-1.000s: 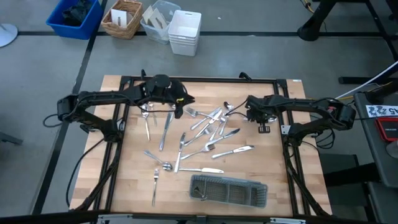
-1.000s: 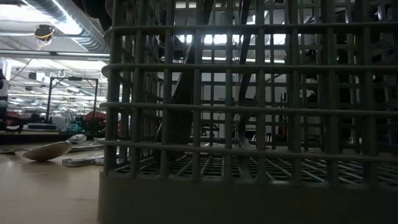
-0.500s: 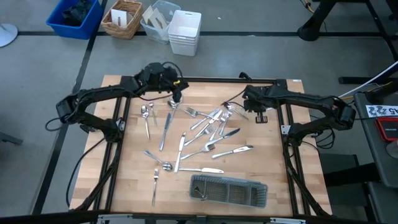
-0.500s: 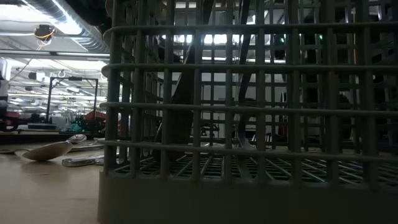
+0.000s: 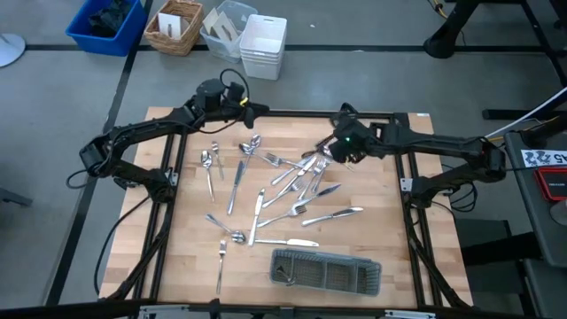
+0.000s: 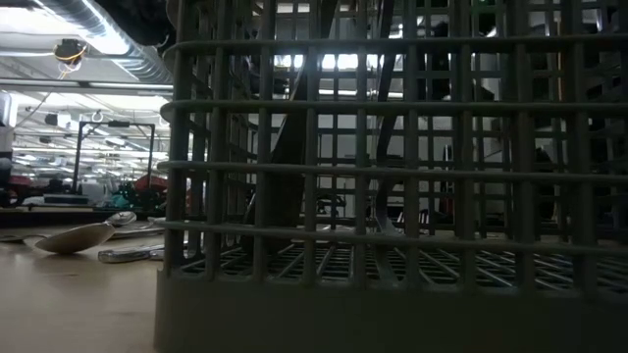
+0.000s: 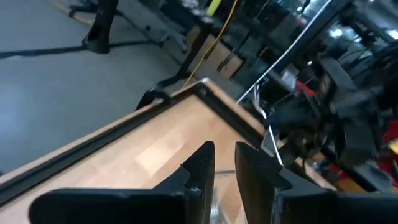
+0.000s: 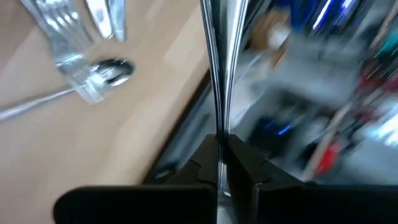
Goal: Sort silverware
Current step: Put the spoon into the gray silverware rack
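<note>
Since the earlier frames, both arms had risen, the right one also moving in toward the cutlery. The left gripper point(image 5: 252, 110) had left the cutlery beside it and sat raised over the far rail; in its wrist view the fingers point(image 7: 200, 167) stood slightly apart with nothing between them. The right gripper point(image 5: 341, 149) had moved to the far end of the pile, and its wrist view showed the fingers point(image 8: 208, 160) pinched shut on a thin metal piece point(image 8: 219, 74), standing up from the jaws; whether fork, spoon or knife could not be told.

The silverware point(image 5: 288, 190) lay scattered across the wooden table point(image 5: 390, 239), most pieces in a loose heap at its centre. The mesh tray point(image 5: 326, 271) sat at the near edge, well apart from the right gripper, and held a few pieces of cutlery. In my judgement, one piece had been picked and awaited carriage to the tray; sorting was barely begun.
</note>
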